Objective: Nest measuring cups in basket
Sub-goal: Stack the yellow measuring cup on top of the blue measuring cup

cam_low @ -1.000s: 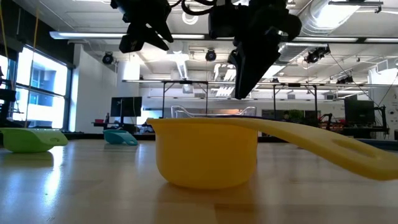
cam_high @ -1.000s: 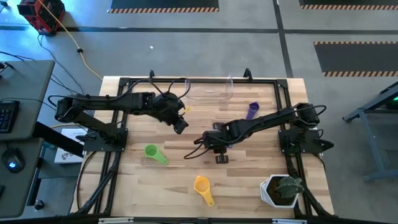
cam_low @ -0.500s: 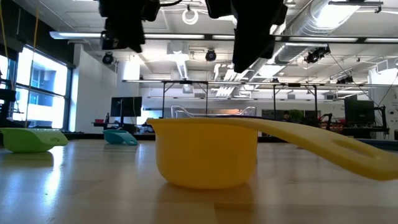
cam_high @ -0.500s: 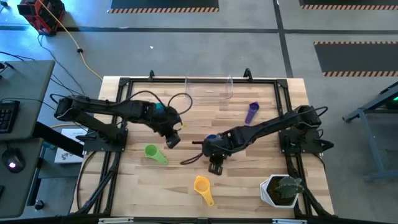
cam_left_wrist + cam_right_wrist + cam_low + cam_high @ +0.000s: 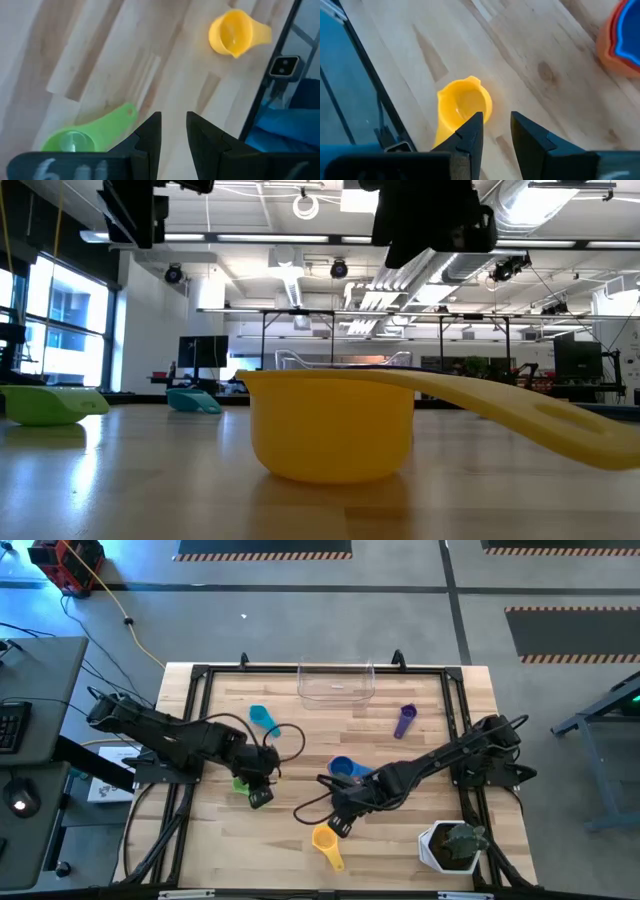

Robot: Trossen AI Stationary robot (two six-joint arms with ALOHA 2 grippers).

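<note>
left gripper (image 5: 259, 796): swung down from mid-table, hung over green cup (image 5: 243, 783), fingers slightly apart, empty.
right gripper (image 5: 337, 824): moved toward yellow cup (image 5: 326, 840), fingers narrowly apart, empty.
uncovered: teal cup (image 5: 263, 719), blue and red cups nested in orange.
basket (image 5: 336, 683): far edge, empty.
purple cup (image 5: 404, 720): loose.
task: early.

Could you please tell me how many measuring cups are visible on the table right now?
7: teal, purple, green, yellow, blue and red nested in orange. A red one is visible.
</note>
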